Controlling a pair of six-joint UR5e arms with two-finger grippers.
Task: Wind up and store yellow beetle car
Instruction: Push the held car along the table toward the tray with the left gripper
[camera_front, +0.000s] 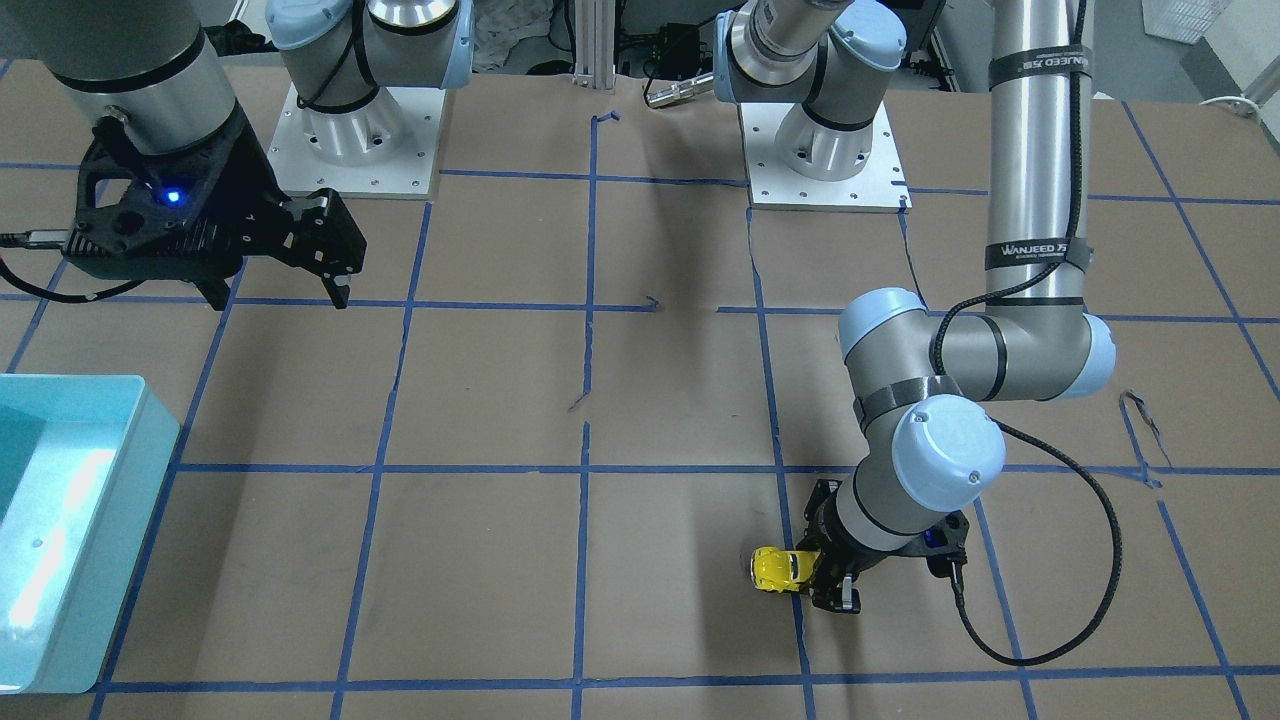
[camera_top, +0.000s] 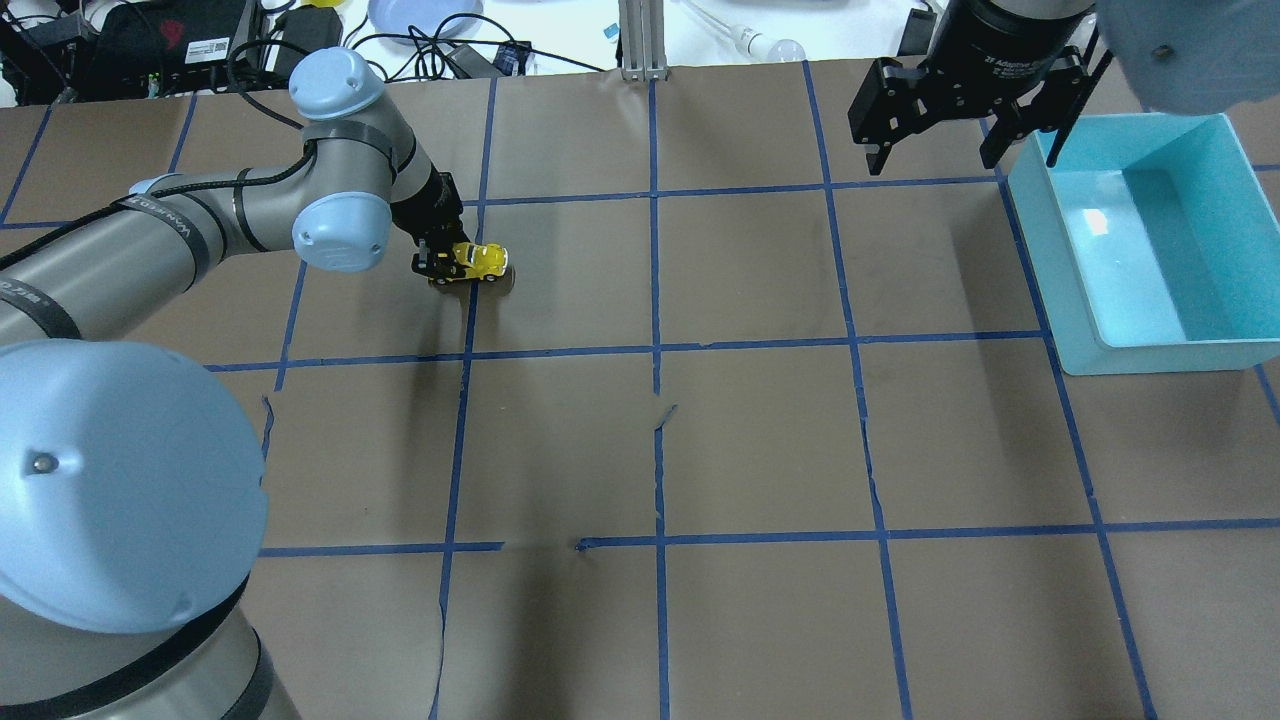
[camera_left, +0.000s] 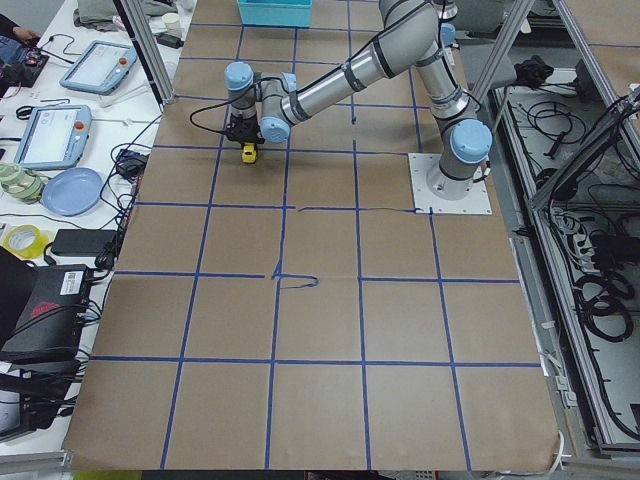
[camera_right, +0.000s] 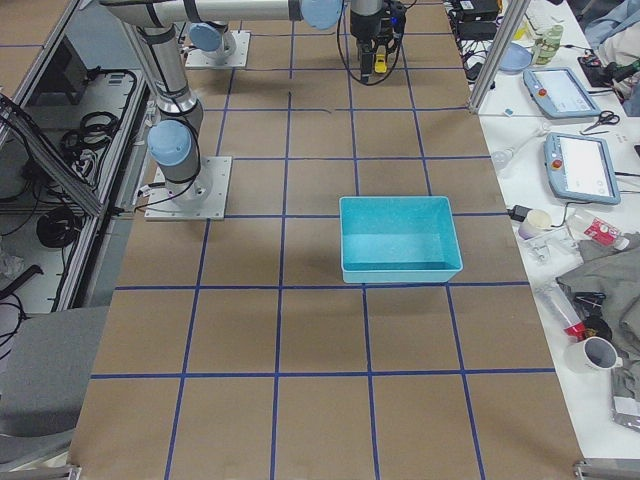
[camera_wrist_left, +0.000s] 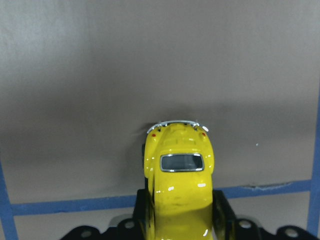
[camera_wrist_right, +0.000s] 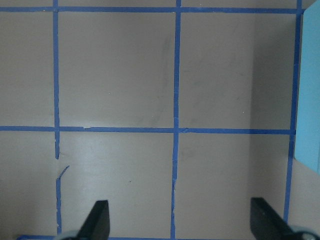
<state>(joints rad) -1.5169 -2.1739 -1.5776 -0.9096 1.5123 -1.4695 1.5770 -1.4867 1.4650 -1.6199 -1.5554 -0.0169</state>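
The yellow beetle car (camera_top: 478, 261) is held low on the brown table, near its far left in the overhead view. My left gripper (camera_top: 445, 268) is shut on it, a finger on each side. In the left wrist view the car (camera_wrist_left: 179, 172) sits between the black fingers (camera_wrist_left: 222, 212), its silver bumper pointing away. It also shows in the front view (camera_front: 783, 569) and the left side view (camera_left: 248, 153). My right gripper (camera_top: 960, 150) hangs open and empty above the table, next to the teal bin. Its two fingertips (camera_wrist_right: 97, 220) show wide apart in the right wrist view.
A teal bin (camera_top: 1060, 270) stands on the right half of the table, its inside bare; it also shows in the front view (camera_front: 150, 420). Blue tape lines grid the brown table cover (camera_top: 760, 440). The arm base plates (camera_front: 355, 140) stand at the robot's side.
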